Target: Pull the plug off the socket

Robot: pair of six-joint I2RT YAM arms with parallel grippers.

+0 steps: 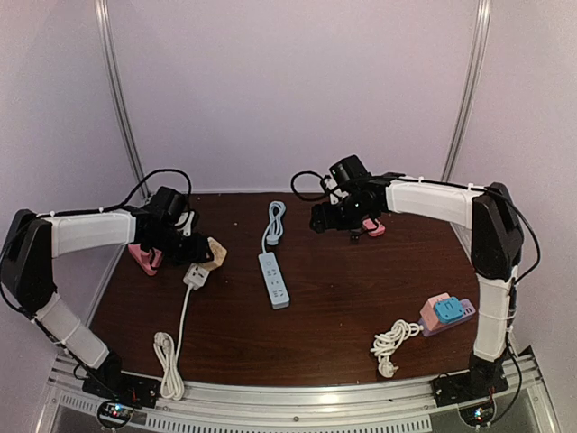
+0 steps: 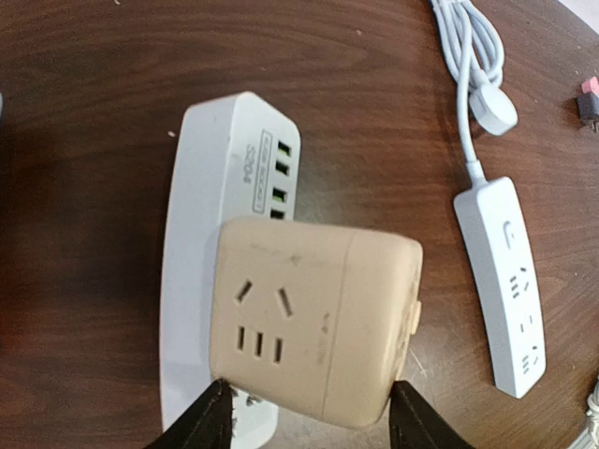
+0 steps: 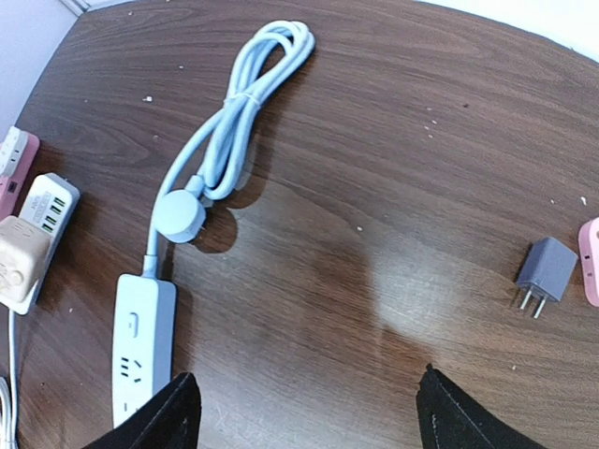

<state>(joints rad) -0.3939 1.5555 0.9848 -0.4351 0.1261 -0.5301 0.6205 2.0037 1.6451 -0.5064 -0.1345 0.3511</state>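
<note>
A beige cube-shaped plug is held just above a white socket block with green USB ports, at the left of the table. From above, the plug and the socket lie just under my left gripper. In the left wrist view my left gripper has a finger against each side of the plug's near end, shut on it. My right gripper hangs open over bare wood at the back right, holding nothing. The plug also shows at the left edge of the right wrist view.
A white power strip with a bundled pale cord lies mid-table. A small grey charger lies beside a pink block under the right arm. A pink and blue socket block with a white cord sits front right. The socket's cord coil lies front left.
</note>
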